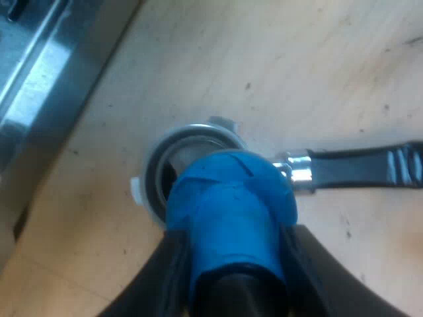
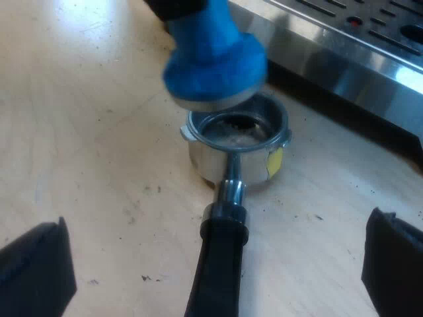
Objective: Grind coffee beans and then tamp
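Note:
The metal holder [image 2: 238, 142] stands on the wooden table, its basket holding dark grounds, its dark handle [image 2: 218, 264] stretching toward my right gripper [image 2: 218, 264]. That gripper is open, one finger on each side of the handle and well apart from it. My left gripper [image 1: 231, 264] is shut on the blue tamper [image 1: 228, 211], which hovers tilted just above the holder's rim [image 1: 188, 135], partly covering the basket. From the right wrist view the blue tamper [image 2: 215, 59] hangs over the basket's far edge, not pressed in.
The espresso machine's steel base and drip tray [image 2: 344, 46] run close beside the holder; its edge [image 1: 39, 79] lies near the basket too. A yellow tag [image 2: 274, 162] sticks to the holder's side. Bare wooden table [image 2: 86, 132] surrounds the rest.

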Tool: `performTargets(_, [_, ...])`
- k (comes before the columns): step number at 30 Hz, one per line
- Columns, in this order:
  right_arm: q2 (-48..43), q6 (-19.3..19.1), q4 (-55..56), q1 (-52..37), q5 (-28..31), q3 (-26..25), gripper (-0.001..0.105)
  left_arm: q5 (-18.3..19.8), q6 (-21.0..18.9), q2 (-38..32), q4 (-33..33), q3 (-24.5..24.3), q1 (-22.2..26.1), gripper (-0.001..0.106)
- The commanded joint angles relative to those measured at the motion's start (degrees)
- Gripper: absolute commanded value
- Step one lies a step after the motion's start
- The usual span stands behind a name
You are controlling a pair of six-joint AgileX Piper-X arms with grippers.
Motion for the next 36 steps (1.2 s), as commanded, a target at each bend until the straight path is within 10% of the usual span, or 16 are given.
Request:
performTargets(1, [-0.32, 0.06, -0.44, -0.24, 0.69, 0.13, 0.09, -1.17, -0.12, 1.02, -2.82, -0.53, -0.43, 0.0])
performTargets(36, [-0.32, 0.06, -0.44, -0.24, 0.69, 0.13, 0.09, -1.52, -0.12, 16.18, -1.65, -0.53, -0.43, 0.0])
